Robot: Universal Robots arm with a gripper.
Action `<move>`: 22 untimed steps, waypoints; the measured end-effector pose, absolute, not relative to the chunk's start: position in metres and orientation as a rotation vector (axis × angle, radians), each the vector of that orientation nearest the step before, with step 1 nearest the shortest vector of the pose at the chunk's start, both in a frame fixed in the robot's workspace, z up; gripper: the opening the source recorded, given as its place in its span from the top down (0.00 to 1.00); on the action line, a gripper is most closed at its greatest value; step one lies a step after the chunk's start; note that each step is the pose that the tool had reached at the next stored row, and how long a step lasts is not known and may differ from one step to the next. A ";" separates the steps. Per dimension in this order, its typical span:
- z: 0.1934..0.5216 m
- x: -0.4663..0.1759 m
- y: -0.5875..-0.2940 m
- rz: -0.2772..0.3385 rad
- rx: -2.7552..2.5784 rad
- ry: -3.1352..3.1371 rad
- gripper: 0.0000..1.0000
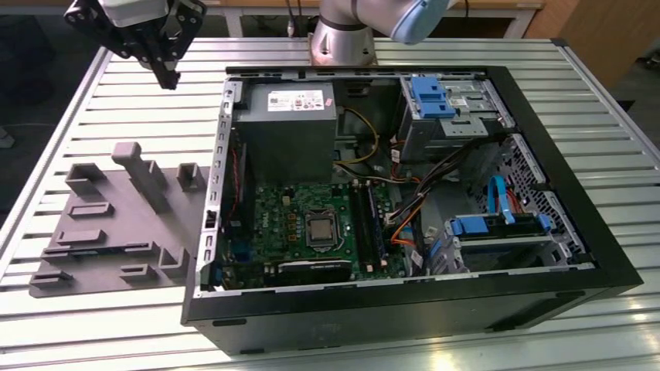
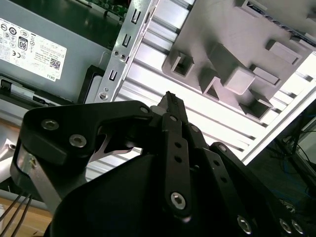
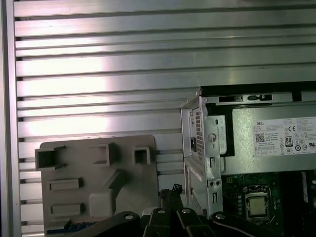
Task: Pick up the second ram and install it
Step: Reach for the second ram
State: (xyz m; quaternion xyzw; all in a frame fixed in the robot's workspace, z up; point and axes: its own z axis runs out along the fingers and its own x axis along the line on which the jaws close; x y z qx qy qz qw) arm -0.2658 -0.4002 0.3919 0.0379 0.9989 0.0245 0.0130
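The slatted metal table (image 1: 103, 100) runs out of the exterior view at the bottom. Dark floor (image 1: 31, 46) shows past its left edge in that view, and wood-toned furniture (image 1: 603, 35) past its far right corner.

The open black case (image 1: 413, 309) lies flat on the table, with its near wall low in the exterior view. Tangled cables (image 1: 413, 209) hide only part of the interior. The memory slots beside the motherboard (image 1: 278, 216) are too dark to show what sits in them. The grey power supply (image 1: 287, 124) fills the far left corner of the case.

The grey tray (image 1: 113, 232) lies just beside the case, on the exterior view's left. The 1 arm (image 1: 345, 35) is cut off at the top of that view.

The gripper (image 1: 167, 77) hangs above the table beyond the tray's far end. Its own black linkage blocks the lower part of both wrist views. Its 2 fingers meet at the tips with nothing between them (image 2: 169, 96).

In the first wrist view a thin blue-green strip, apparently the ram (image 3: 69, 227), lies along the tray's edge. It is half hidden by the gripper body and is well apart from the fingertips.
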 end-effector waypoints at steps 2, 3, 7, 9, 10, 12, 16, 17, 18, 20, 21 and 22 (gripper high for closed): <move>0.392 -0.267 -0.400 0.076 0.118 3.112 0.89; 0.392 -0.268 -0.400 0.076 0.118 3.112 0.89; 0.392 -0.270 -0.400 0.076 0.118 3.112 0.89; 0.392 -0.271 -0.400 0.076 0.118 3.112 0.89; 0.392 -0.272 -0.400 0.076 0.118 3.112 0.89; 0.392 -0.273 -0.400 0.076 0.118 3.112 0.89; 0.392 -0.276 -0.400 0.076 0.118 3.112 0.89; 0.392 -0.277 -0.400 0.076 0.118 3.112 0.89; 0.392 -0.277 -0.400 0.076 0.118 3.112 0.89; 0.392 -0.278 -0.400 0.076 0.118 3.112 0.89; 0.392 -0.279 -0.400 0.076 0.118 3.112 0.89; 0.392 -0.279 -0.400 0.076 0.118 3.112 0.89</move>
